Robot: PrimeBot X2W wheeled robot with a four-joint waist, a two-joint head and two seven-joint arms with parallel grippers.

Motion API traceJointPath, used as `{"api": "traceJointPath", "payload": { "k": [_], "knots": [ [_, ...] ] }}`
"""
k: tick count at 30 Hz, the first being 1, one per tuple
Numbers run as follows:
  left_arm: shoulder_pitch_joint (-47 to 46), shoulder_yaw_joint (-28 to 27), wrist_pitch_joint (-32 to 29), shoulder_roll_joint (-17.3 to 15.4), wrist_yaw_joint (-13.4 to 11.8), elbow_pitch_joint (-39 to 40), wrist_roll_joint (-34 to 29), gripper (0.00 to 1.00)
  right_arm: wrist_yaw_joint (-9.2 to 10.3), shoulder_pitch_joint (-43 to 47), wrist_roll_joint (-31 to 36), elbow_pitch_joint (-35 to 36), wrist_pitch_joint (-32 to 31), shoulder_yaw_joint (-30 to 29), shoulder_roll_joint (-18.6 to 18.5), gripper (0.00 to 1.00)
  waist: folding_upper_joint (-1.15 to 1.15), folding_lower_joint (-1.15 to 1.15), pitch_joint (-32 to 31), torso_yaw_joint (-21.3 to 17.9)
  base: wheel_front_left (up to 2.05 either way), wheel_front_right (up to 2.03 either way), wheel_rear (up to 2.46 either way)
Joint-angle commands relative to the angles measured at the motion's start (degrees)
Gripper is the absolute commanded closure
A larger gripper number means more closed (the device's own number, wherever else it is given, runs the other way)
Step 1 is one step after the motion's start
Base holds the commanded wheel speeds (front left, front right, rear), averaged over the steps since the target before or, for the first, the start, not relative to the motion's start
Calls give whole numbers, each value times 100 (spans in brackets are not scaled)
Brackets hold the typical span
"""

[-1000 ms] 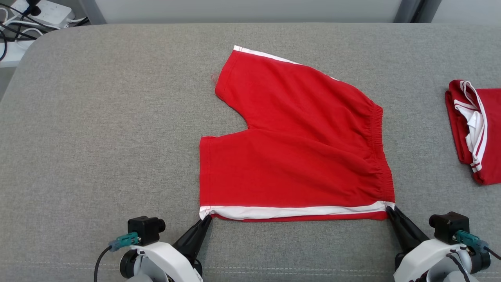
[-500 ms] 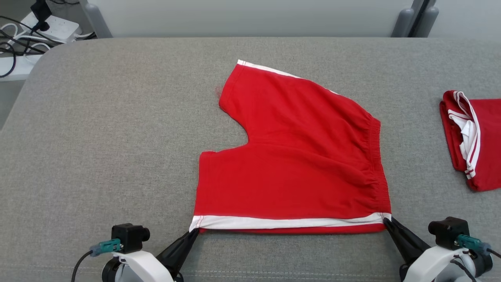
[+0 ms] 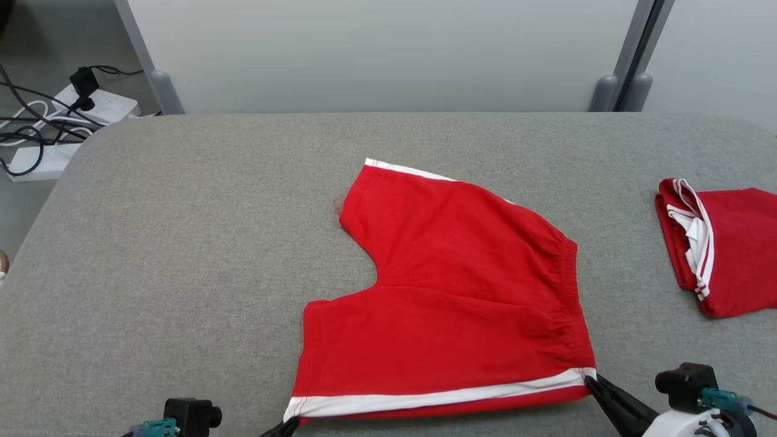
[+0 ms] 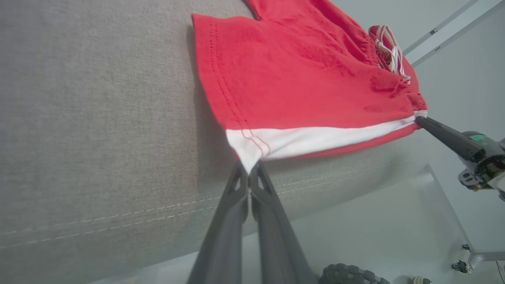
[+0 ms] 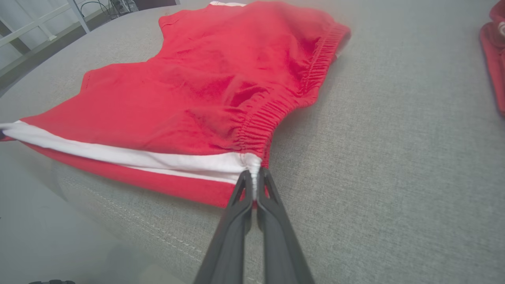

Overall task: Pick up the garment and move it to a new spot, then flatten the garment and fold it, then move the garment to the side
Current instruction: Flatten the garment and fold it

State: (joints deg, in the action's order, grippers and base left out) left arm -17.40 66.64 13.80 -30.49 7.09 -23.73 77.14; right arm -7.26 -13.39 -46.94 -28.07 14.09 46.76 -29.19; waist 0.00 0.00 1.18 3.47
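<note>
Shorts [image 3: 461, 291] on grey table [image 3: 182, 243], folded red garment [image 3: 737, 243] well right

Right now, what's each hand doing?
Left hand: closed, pinching the red shorts at the near leg-hem corner.
Right hand: closed, pinching the shorts at the near waistband corner.

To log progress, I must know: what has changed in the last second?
The left gripper and right gripper dragged the shorts toward the near edge of the table; the head camera also tilted up. Unchanged: both stay shut on the shorts' near corners, and the folded pile lies at the right.
</note>
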Motion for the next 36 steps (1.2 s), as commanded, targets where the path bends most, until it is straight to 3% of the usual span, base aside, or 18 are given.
{"api": "traceJointPath", "payload": {
  "k": [1,11,15,20,27,36],
  "knots": [
    [-99,-82,32,-294,40,165,118,100,-23,104,-85,147,11,89,-222,100,0,0,-40,-32,0,0,0],
    [-54,227,10,-671,40,428,285,100,-23,411,-422,448,-85,212,-543,100,0,0,-16,-3,0,0,0],
    [-341,99,58,-872,40,656,192,100,-23,364,-485,631,-29,-12,-633,100,0,0,121,-1,0,0,0],
    [-1168,-119,29,-1101,40,989,-24,100,-23,-21,-442,797,27,-420,-548,100,0,0,429,-20,0,0,0],
    [-2781,-267,-696,-1304,40,1269,52,100,-23,-838,-876,996,-17,-782,-351,100,0,0,1138,-153,0,0,0],
    [-4200,-283,-1087,-1143,40,804,156,100,-23,-1738,-1940,1217,-256,-726,-222,100,0,0,1939,-518,0,0,0]
  ]
}}
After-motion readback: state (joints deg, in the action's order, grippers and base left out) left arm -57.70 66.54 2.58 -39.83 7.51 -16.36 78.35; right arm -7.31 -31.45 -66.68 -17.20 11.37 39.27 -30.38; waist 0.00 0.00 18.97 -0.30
